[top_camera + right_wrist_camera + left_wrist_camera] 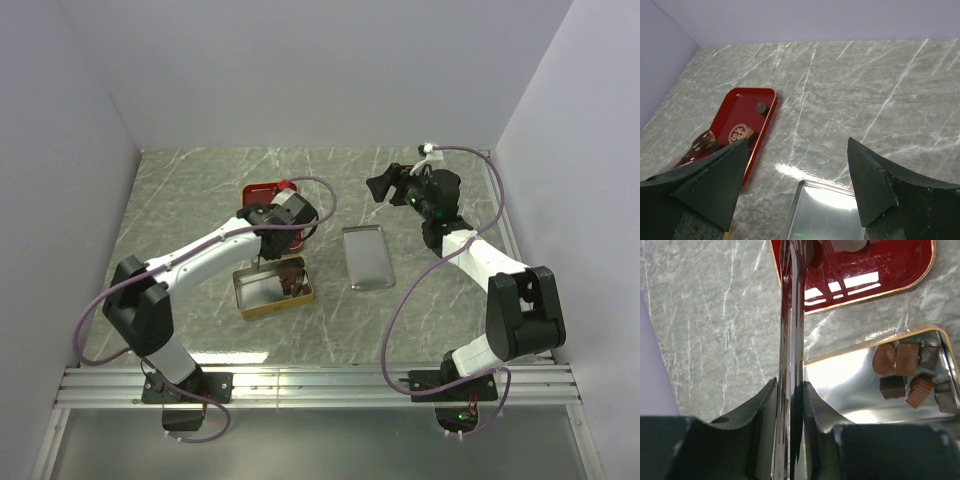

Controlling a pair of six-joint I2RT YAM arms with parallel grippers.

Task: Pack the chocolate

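In tin (840, 382) beside left claw (790, 385): chocolate (906, 360)

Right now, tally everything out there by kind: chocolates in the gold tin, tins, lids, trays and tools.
Chocolate pieces in the gold tin: 6 visible
Gold tin: 1
Silver lid: 1
Red tray: 1
Thin metal tool, clamped in the left gripper: 1
Total: 10
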